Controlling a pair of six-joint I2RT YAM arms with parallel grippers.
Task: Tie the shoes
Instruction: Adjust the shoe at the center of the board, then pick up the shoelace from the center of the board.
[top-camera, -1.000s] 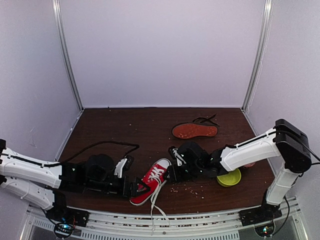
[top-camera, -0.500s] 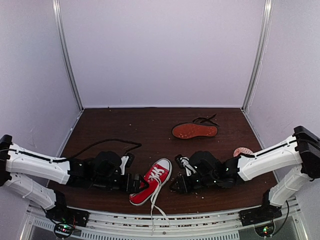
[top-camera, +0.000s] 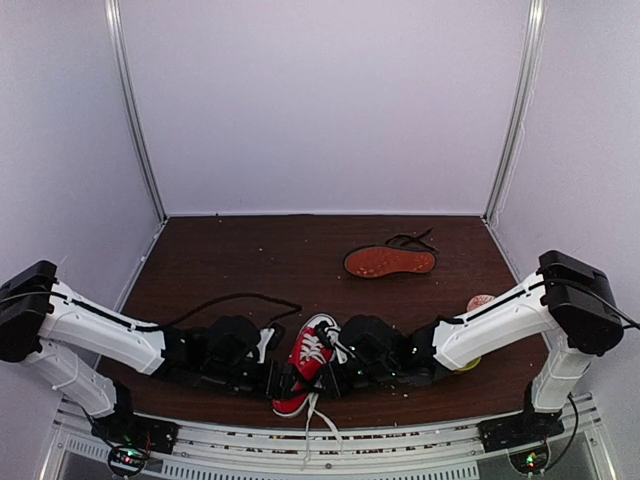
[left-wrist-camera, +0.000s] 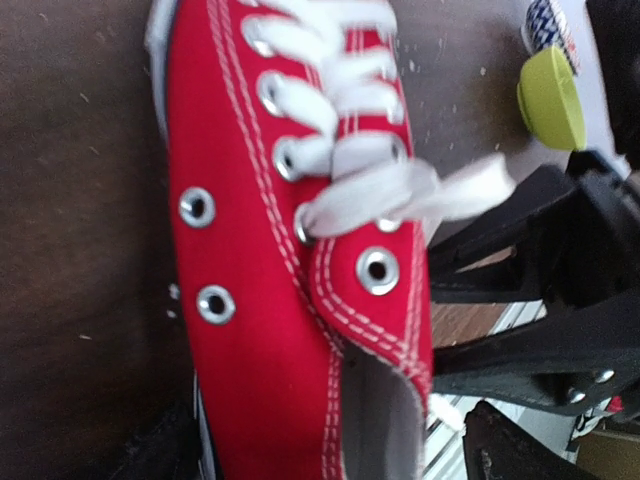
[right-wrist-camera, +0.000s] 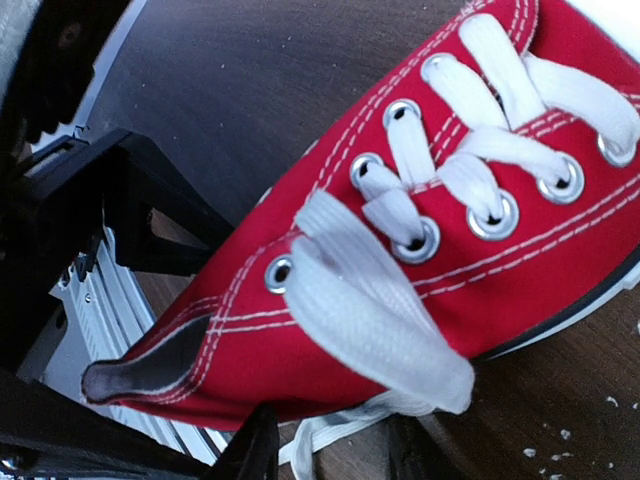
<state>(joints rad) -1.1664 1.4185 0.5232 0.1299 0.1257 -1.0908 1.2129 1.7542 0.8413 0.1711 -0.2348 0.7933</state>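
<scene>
A robot test booth in a lab: plain white panels (top-camera: 320, 100) on metal corner posts (top-camera: 135, 110) box in a dark wood worktop (top-camera: 250, 250), with the left arm (top-camera: 100, 330) and right arm (top-camera: 500, 315) bolted to a slotted rail (top-camera: 400, 450) along its near edge

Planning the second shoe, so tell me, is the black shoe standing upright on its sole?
No, the black shoe shows its reddish-brown sole to the overhead camera, so it is tipped over.

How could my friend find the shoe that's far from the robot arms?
Start at the dark brown table and look toward its back right. A shoe lies there alone, its reddish-brown sole showing and black laces beside it. The red sneaker with white laces sits up front.
</scene>
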